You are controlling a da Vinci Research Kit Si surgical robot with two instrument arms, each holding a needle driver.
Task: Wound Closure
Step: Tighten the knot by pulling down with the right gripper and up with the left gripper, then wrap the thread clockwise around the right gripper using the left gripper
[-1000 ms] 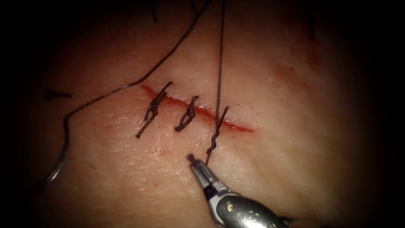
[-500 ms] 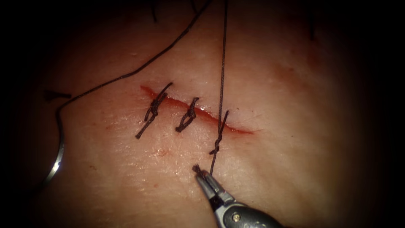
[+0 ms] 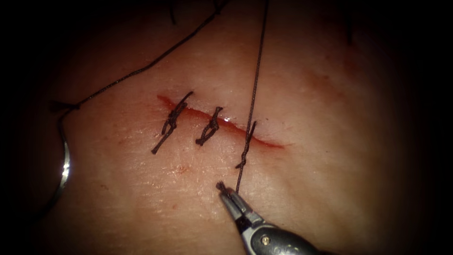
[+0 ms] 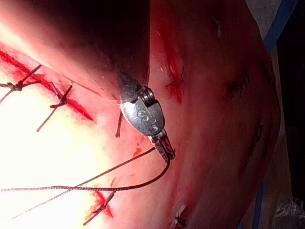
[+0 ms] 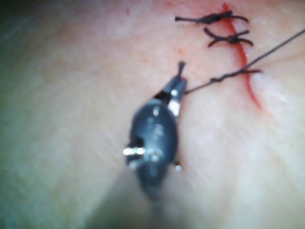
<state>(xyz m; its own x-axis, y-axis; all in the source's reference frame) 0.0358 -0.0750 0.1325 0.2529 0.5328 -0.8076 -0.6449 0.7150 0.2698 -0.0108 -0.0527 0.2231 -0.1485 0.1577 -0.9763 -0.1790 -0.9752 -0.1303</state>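
Observation:
On the tissue [image 3: 302, 156] the cut [image 3: 269, 143] runs slanting, red along its line. My right tool [image 3: 227, 192] sits just below the cut, its jaws shut on the short end of the thread; in the right wrist view the same jaws [image 5: 177, 88] pinch that end. From there the thread [image 3: 255, 89] rises through a small knot [image 3: 242, 163] at the cut's right part and runs taut upward. My left tool [image 4: 167, 153] has its jaws shut on the long strand. The curved needle [image 3: 64, 170] lies free on the tissue far left of the cut, held by neither tool.
Two tied stitches [image 3: 171, 122] [image 3: 210, 126] cross the cut to the left of the knot. The long strand [image 3: 141, 70] trails from the needle's end across the upper left of the tissue. Older stitched cuts [image 4: 175, 85] show in the left wrist view.
The twisted loops have drawn down into a small tight knot by the cut. The taut strand has swung right at its upper end. The needle has been dragged upward; my right tool moved slightly down-right.

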